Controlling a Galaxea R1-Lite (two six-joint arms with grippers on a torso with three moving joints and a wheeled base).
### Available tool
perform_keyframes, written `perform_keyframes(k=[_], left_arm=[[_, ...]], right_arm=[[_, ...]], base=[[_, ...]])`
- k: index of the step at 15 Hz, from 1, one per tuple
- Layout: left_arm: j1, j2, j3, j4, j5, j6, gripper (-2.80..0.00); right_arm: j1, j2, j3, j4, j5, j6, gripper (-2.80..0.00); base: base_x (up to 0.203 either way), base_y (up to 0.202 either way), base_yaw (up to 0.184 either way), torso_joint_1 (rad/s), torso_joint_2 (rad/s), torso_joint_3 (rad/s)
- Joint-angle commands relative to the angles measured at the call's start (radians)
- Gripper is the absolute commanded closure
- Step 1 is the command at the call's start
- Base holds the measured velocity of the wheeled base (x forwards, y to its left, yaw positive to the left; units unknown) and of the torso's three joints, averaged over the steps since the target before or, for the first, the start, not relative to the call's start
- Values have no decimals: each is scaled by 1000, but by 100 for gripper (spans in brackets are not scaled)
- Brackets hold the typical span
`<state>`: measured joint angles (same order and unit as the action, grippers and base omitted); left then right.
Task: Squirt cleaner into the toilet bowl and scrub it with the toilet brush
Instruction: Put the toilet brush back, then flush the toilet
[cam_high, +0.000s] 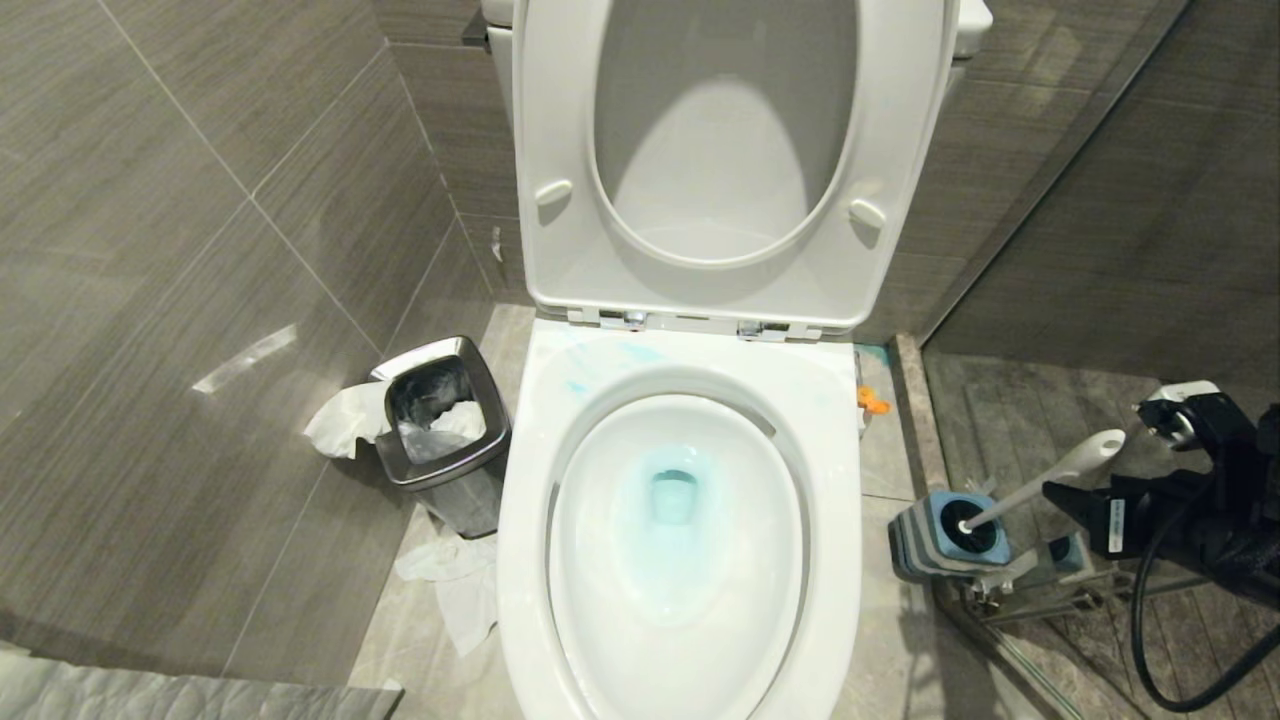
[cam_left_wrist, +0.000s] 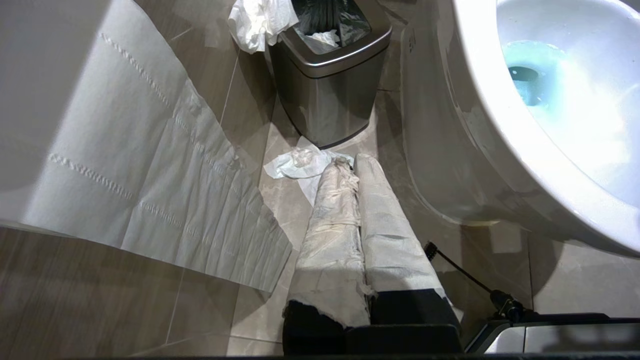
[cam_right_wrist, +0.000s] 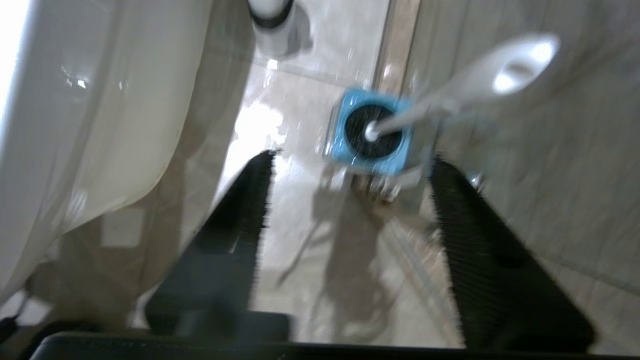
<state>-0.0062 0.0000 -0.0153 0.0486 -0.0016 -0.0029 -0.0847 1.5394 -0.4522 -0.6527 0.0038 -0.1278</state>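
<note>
The toilet bowl (cam_high: 822, 440) stands open, seat and lid up, with blue-tinted water in its basin. The toilet brush (cam_high: 1052, 478) leans in its blue-and-grey holder (cam_high: 948, 528) on the floor right of the bowl. My right gripper (cam_high: 1065, 500) hovers just right of the handle; its black fingers (cam_right_wrist: 250, 200) are open and hold nothing. The holder (cam_right_wrist: 370, 132) and brush handle (cam_right_wrist: 480, 75) lie just beyond the tips. An orange nozzle of the cleaner (cam_high: 872, 402) peeks out beside the rim; the bottle is hidden. My left gripper (cam_left_wrist: 352, 160), paper-wrapped, is shut above the floor.
A steel bin (cam_high: 440, 430) with crumpled tissue stands left of the bowl, and more tissue (cam_high: 455, 585) lies on the floor. A paper sheet (cam_left_wrist: 150, 165) hangs near my left arm. A glass partition edge (cam_high: 1010, 640) and its metal track run by the brush holder.
</note>
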Motion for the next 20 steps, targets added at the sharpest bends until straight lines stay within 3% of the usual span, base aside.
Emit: perform_keyframes(k=[1, 5, 11, 20], left_arm=[[0, 2, 0, 0, 0, 0, 0], [0, 2, 0, 0, 0, 0, 0], [0, 2, 0, 0, 0, 0, 0], [0, 2, 0, 0, 0, 0, 0]], right_arm=[[0, -54, 45, -55, 0, -14, 0], [2, -114, 26, -56, -2, -13, 0], [24, -232, -107, -44, -5, -21, 0], [106, -701, 134, 35, 4, -2, 0]], base=[[0, 0, 0, 0, 0, 0], [0, 0, 0, 0, 0, 0], [0, 0, 0, 0, 0, 0], [0, 0, 0, 0, 0, 0]])
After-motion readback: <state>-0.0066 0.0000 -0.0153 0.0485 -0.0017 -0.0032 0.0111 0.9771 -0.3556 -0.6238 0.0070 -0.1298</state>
